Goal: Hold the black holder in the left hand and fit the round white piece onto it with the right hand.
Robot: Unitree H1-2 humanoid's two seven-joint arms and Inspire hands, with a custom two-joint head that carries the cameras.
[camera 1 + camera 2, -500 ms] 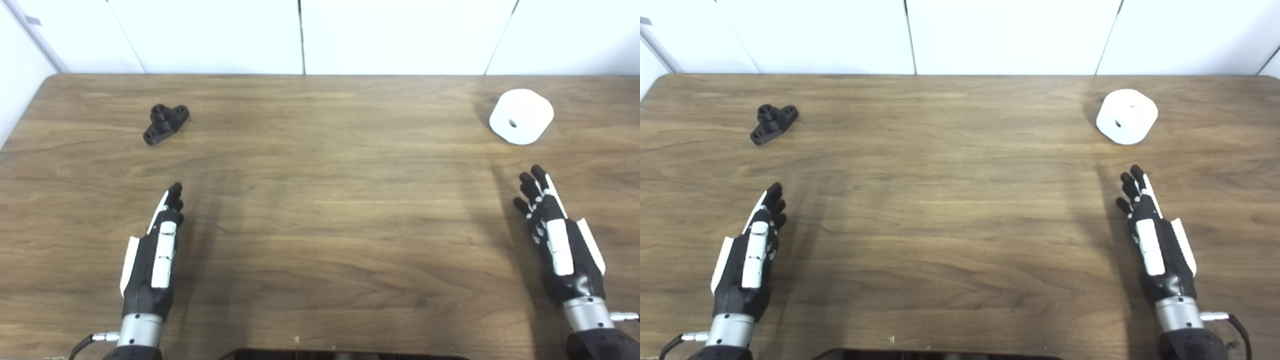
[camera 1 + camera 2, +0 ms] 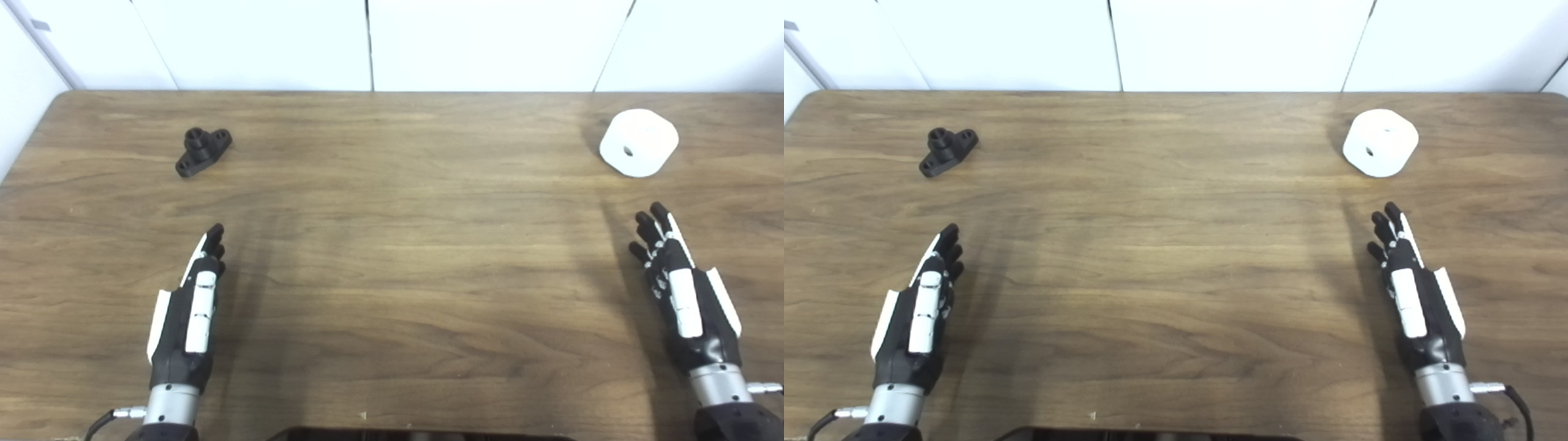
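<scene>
Nothing is done yet: both hands are empty with fingers stretched out, so picking up and fitting are still to do. The black holder [image 2: 203,150] lies on the table [image 2: 392,257] well ahead of the left hand [image 2: 187,315]. The white piece [image 2: 638,142] sits ahead of the right hand [image 2: 686,294], not touching.

A wide brown wood-grain table [image 2: 392,245] fills the scene. Along its far edge stand plain white wall panels [image 2: 257,43], split by dark vertical seams. Soft, even light.
</scene>
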